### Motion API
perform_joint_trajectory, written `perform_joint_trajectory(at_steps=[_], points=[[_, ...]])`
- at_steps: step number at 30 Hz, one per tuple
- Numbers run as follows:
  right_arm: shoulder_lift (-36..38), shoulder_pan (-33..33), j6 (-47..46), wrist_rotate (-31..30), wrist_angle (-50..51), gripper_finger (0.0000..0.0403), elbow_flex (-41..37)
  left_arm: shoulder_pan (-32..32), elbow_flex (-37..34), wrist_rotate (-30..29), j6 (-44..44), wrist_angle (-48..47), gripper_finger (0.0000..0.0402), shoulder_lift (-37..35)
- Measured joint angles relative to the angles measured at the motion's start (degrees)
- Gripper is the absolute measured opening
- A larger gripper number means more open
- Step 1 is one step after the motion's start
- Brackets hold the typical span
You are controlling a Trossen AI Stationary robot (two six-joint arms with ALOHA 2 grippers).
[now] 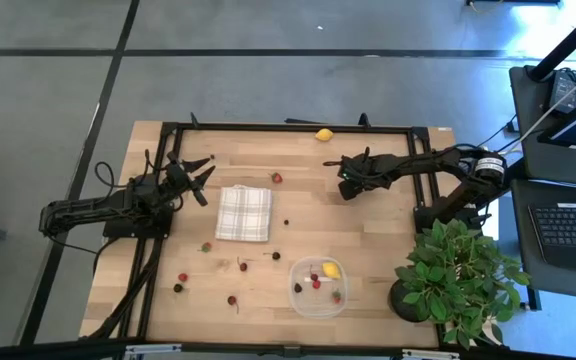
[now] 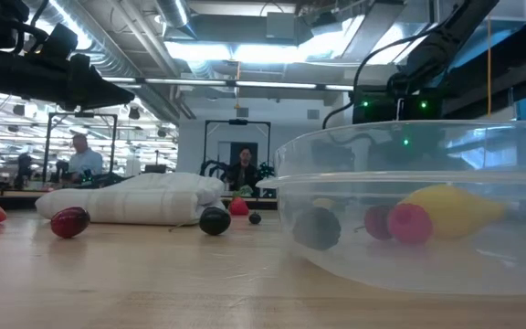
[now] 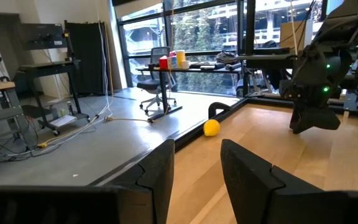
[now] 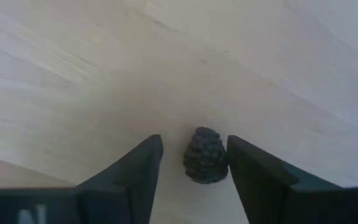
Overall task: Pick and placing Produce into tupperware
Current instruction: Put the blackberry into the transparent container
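produce: dark berry on the table between the right gripper fingers, spread, not yet pinched
tupperware: lemon plus few berries in
left: far-edge lemon, loose berries
left gripper: idle, part-spread, empty

Right end effector low at the table, fingers parted; left end effector raised, fingers apart.

Checked white-grey cloth; yellow lemon; dark bumpy berry; clear tupperware.
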State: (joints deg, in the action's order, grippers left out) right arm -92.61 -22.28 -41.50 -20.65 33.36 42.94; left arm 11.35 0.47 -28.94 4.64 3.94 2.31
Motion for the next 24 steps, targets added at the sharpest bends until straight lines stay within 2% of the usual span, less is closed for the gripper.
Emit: perform_joint_trajectory(at_steps=[13,24], points=[[-0.09,0.00,1.02,1.49,-0.11,0.0104,-0.07,0.00,-0.02,0.00,0.00,-0.01,0.0126,0.00],[1.70,1.32,3.28,1.52,-1.16,0.0104,-0.47,0.00,0.00,-0.11,0.00,0.01,0.0126,0.00]])
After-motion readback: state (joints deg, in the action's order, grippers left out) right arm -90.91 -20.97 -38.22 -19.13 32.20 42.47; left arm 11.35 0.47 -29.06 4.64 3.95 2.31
